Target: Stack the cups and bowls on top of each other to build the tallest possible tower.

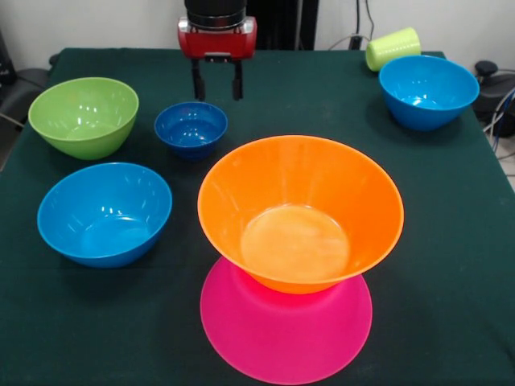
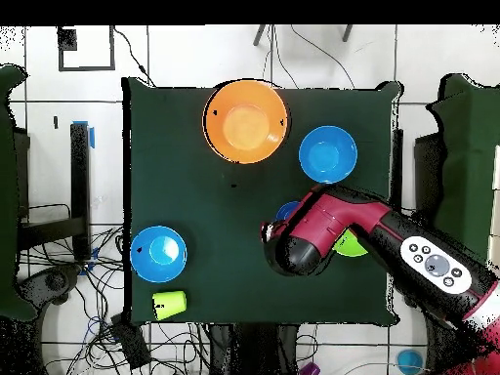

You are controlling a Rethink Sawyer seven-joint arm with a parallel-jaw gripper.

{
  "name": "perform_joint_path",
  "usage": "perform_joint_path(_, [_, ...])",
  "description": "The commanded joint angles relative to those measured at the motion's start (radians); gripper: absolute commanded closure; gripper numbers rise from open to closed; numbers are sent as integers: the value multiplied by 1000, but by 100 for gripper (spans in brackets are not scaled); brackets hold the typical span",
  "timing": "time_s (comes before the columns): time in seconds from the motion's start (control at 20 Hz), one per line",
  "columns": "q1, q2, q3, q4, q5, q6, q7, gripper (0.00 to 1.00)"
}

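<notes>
Two bowls make the tower so far in the front view: the orange bowl (image 1: pixel 300 212) sits on the upturned pink bowl (image 1: pixel 286 326) near the worktop's front edge. The pincer (image 1: pixel 217 82) hangs released, empty, just behind the small dark-blue bowl (image 1: pixel 191 127). To do this well, I would lower straight over one rim wall and clench firmly.

From overhead, the arm (image 2: pixel 337 225) covers most of that small bowl, so centring must rely on the front view.

Dark-green table (image 1: pixel 451 241), white tiled floor (image 2: pixel 59 107)
</notes>
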Motion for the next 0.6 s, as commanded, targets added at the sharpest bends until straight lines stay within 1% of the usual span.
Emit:
perform_joint_path(0.05, [49,37,-88,43,31,0,203,0])
perform_joint_path(0.2, [58,32,-88,49,31,-3,195,0])
perform_joint_path(0.45, [56,51,-102,82,9,-36,170,0])
perform_joint_path(0.6, [65,57,-105,103,2,-41,162,0])
